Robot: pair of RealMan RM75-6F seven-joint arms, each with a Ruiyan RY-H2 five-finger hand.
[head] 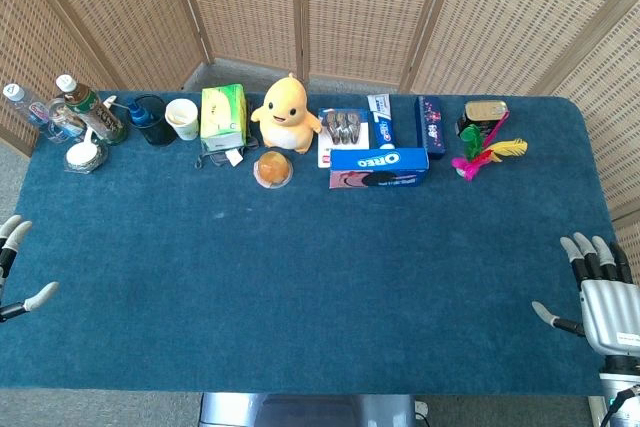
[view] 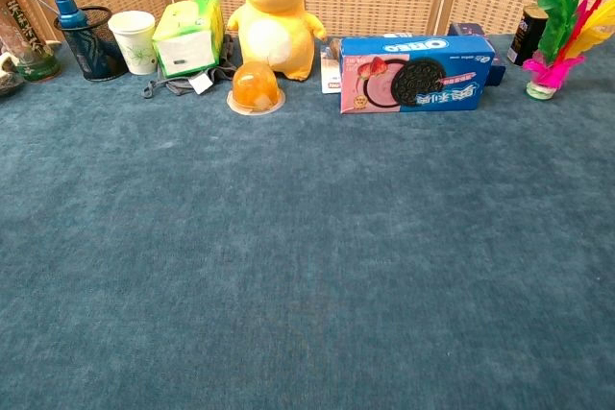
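Only the head view shows the left hand (head: 14, 267) and right hand (head: 597, 294), both spread, holding nothing.

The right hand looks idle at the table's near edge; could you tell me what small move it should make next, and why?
Probably a short reach forward toward the Oreo box. The right hand is open at the near right edge, holding nothing, as is the left hand; everything stands along the far edge, and the box is among the nearer items on its side.

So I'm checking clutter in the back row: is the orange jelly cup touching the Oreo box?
Apart. The chest view shows bare blue cloth between the jelly cup and the Oreo box; the head view shows the same gap.
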